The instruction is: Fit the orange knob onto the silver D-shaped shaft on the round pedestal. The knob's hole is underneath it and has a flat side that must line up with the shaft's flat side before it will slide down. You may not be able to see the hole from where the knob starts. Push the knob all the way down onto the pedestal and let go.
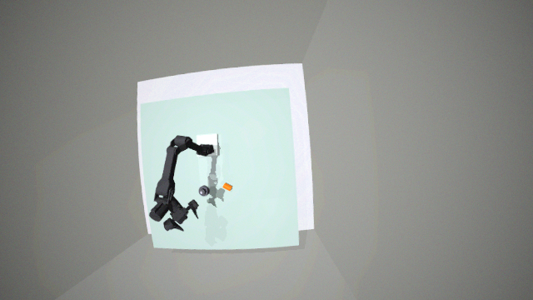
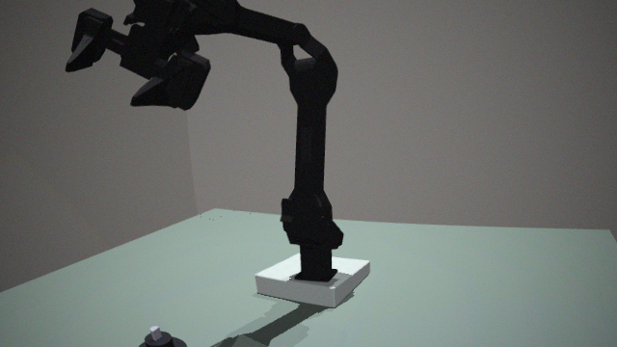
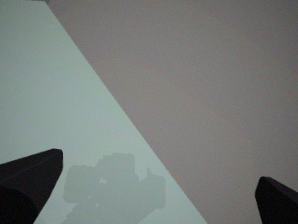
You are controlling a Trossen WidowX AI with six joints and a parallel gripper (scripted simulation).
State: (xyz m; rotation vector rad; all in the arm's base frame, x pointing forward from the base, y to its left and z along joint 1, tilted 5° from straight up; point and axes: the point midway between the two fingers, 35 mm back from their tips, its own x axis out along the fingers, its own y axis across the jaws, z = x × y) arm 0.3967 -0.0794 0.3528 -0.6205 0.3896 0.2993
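1. My gripper (image 1: pixel 181 217) hangs high above the pale green table top (image 1: pixel 258 167), its two black fingers (image 2: pixel 87 45) spread wide with nothing between them.
2. In the wrist view the fingertips frame only the bare table surface, the grey wall behind it and the arm's own shadow (image 3: pixel 109 192).
3. The orange knob (image 1: pixel 227 187) lies on the table top, tipped on its side, just right of the pedestal as seen from above.
4. The round dark pedestal (image 1: pixel 203 191) stands near the knob but apart from it; the arm's shadow falls across the gap between them.
5. In the exterior view the silver D-shaped shaft (image 2: pixel 154 332) stands upright out of the pedestal at the bottom edge; I cannot tell which way its flat side faces.
6. My arm (image 2: pixel 308 145) rises straight from its white base plate (image 2: pixel 313 280), bends at the elbow and reaches out level, so the gripper sits well apart from both knob and pedestal, off to the pedestal's left in the top view.
7. The knob's hole is not visible from any view.
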